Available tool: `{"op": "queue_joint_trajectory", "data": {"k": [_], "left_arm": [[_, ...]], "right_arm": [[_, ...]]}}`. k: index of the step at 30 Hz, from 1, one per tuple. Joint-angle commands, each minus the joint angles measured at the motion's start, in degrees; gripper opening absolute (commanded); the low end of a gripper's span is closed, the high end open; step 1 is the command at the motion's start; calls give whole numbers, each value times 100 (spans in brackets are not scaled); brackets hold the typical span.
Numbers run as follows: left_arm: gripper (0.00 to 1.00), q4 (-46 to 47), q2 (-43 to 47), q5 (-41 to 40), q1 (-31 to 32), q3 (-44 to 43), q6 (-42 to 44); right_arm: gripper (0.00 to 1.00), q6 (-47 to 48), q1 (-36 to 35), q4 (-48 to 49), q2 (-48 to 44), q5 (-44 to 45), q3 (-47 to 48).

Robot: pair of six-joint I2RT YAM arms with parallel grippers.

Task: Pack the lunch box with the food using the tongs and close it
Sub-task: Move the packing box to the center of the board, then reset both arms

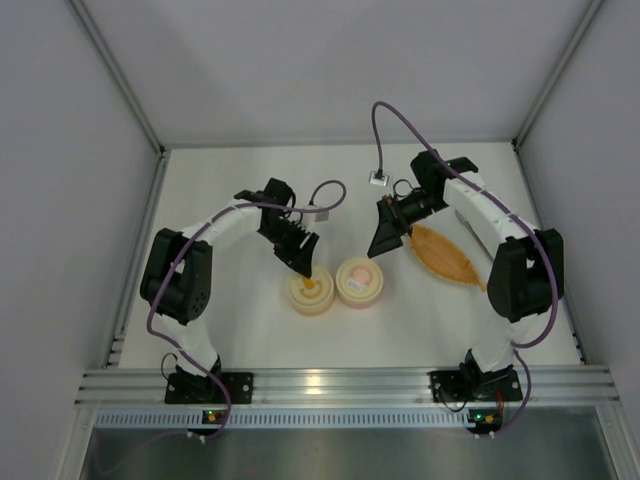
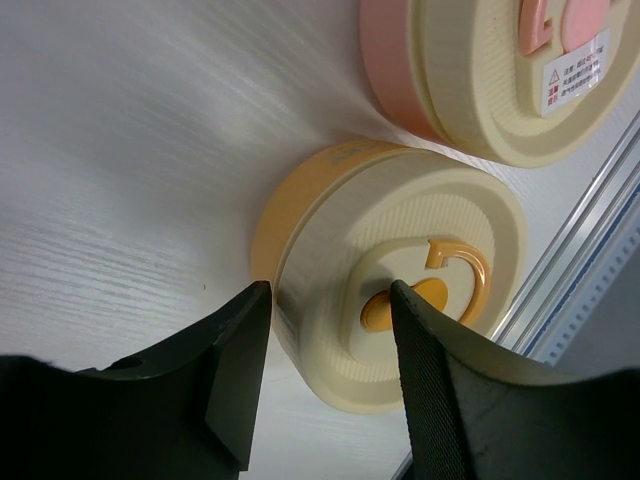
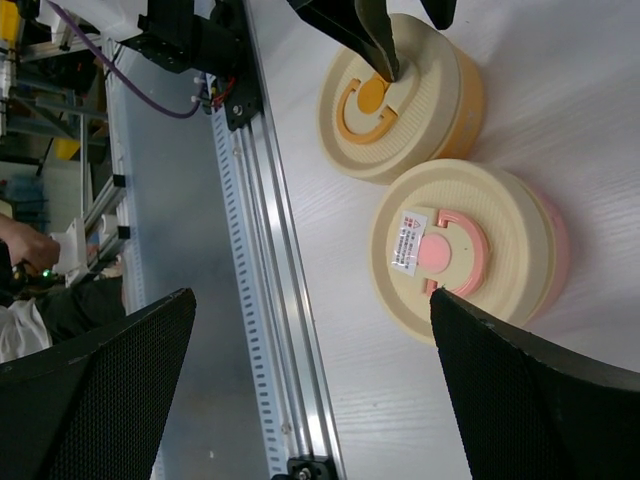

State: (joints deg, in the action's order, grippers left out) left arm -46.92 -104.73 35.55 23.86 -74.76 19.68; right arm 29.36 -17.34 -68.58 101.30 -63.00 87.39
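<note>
Top view: on a white tabletop (image 1: 240, 320) two round, lidded lunch boxes stand just beside each other. The orange lunch box (image 1: 311, 295) sits near the centre, and the pink lunch box (image 1: 360, 283) is at its 3 o'clock. The left end effector (image 1: 305, 268) reaches down onto the orange one from 11 o'clock. The right end effector (image 1: 383, 243) hangs at the pink box's 1 o'clock, beside an orange boat-shaped tray (image 1: 450, 258).

Left wrist view: the left fingers stand apart. One is at the orange knob (image 2: 385, 312) in the middle of the lid, the other outside the box wall (whether they press cannot be told).

Right wrist view: the right fingers gape wide, holding nothing. The pink box is at 3 o'clock and the orange at 1 o'clock.
</note>
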Motion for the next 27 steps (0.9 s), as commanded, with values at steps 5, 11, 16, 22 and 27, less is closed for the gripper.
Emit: {"op": "queue_joint_trajectory", "data": {"k": [5, 11, 16, 22, 27], "left_arm": [[69, -115, 425, -120, -179, -345, 35], [89, -441, 1208, 92, -557, -899, -148], [98, -485, 1903, 224, -1216, -997, -640], [98, -222, 2535, -329, -2331, -462, -1089], [98, -230, 2966, -479, -3131, 267, -984]], "right_arm": [[99, -79, 91, 309, -496, 200, 23], [99, -474, 450, 634, -971, 473, -73], [99, -826, 1083, 1135, -1577, 947, -486], [99, -1416, 1890, 2048, -2491, 2036, -1522], [99, -1249, 2077, 2383, -3246, 3100, -2514]]}}
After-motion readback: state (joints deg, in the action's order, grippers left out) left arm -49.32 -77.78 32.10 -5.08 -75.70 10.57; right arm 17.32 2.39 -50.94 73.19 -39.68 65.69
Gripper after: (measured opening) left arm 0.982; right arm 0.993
